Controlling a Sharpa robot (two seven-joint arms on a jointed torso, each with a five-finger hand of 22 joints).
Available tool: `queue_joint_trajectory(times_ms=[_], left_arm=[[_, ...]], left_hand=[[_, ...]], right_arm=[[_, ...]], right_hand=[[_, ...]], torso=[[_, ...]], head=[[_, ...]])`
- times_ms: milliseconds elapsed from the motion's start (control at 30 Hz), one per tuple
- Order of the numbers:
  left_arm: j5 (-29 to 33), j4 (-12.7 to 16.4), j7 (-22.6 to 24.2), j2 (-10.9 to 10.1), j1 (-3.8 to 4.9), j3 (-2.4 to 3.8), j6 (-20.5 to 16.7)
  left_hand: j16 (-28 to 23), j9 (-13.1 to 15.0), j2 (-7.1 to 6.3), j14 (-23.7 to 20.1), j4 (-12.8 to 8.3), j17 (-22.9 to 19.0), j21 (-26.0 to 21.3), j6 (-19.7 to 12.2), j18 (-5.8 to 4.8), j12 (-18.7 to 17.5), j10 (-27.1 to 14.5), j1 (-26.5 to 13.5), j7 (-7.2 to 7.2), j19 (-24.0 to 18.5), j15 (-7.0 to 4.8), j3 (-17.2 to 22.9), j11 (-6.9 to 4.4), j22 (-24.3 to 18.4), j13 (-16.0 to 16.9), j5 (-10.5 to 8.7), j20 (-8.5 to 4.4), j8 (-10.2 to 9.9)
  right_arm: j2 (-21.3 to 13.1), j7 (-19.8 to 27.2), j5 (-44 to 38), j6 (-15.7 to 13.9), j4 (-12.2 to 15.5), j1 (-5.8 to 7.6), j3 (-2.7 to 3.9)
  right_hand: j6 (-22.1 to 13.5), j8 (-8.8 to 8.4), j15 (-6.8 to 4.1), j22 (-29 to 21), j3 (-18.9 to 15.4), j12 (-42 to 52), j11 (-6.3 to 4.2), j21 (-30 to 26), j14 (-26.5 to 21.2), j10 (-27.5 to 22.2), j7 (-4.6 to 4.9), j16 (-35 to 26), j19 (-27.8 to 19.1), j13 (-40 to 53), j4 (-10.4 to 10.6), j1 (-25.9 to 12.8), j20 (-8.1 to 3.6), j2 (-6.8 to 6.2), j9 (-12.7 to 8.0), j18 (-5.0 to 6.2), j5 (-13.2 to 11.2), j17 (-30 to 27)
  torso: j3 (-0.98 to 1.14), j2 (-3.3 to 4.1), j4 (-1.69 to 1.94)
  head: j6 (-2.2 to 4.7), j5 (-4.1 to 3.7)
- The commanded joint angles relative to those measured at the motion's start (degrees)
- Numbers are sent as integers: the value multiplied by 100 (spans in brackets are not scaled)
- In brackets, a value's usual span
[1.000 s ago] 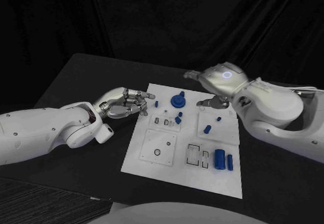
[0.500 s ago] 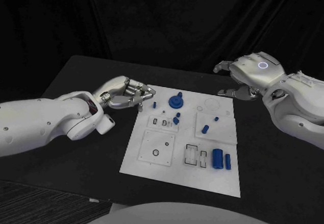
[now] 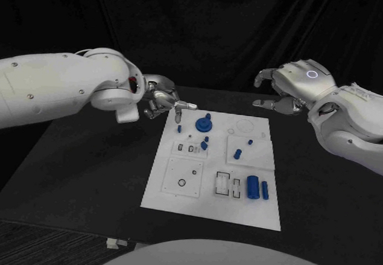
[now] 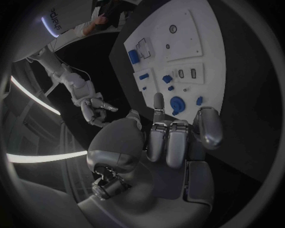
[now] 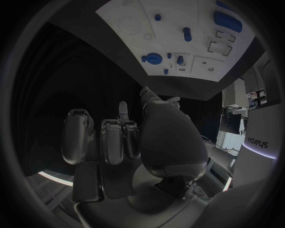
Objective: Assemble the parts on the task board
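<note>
Overhead, left hand [image 3: 161, 98] curled, right hand [image 3: 283, 90] half-curled, empty.

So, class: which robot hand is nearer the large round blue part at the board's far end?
Left. The left robot hand hovers just beside the round blue part; the right robot hand is raised farther off, beyond the task board.

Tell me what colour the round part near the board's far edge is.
Blue; the round part shows best in the head view.

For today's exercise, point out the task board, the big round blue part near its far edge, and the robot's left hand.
task board [image 3: 183, 201], head view, bare near-left corner.
big round blue part [image 3: 203, 125], head view, its round base.
left hand [image 3: 161, 98], head view, middle of the curled fingers.
</note>
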Motion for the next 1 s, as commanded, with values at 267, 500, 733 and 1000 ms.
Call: queue_joint_trajectory(times_ms=[267,500,733,1000], left_arm=[[127,-795,-1692,970,133,4,1736],[180,-1216,-1836,1384,56,2,1649],[192,-1494,-1866,1619,-146,0,1360],[195,-1689,-1874,1673,-445,-2,1069]], left_hand=[[58,-83,112,627,-79,1515,330,-328,-70,80,602,437,158,364,-19,-134,71,525,1520,3,32,-983],[58,-434,180,627,-57,1515,267,-575,-52,80,602,362,358,291,121,-39,236,468,1520,28,164,-1792],[58,-627,194,627,-150,1515,276,-558,-55,80,602,410,425,325,187,78,305,534,1520,161,243,-2150],[58,-753,217,627,-261,1515,371,-210,-91,80,602,465,369,501,162,230,267,746,1520,354,240,-2305]], right_arm=[[-18,-32,423,-437,9,-61,2],[-144,-65,441,-527,60,-66,2],[-189,-57,445,-605,60,-121,2],[-218,16,446,-732,-24,-230,2]], right_hand=[[-51,159,-30,1247,253,96,24,126,597,577,17,105,197,1519,5,-80,-24,32,84,-16,219,1551],[-75,171,-29,1251,244,96,28,141,600,577,23,114,204,1519,11,-95,-23,7,81,-19,224,1559],[-92,177,-27,1244,250,96,32,122,595,577,29,98,197,1519,2,-80,-22,-4,78,-14,234,1545],[-98,183,-26,1241,255,96,34,112,595,577,35,97,194,1519,-4,-68,-22,-8,75,-12,242,1543]], torso=[[438,-298,-484],[596,-352,-656],[618,-357,-700],[635,-379,-608]], head=[[1,282],[1,614],[1,828],[1,805]])
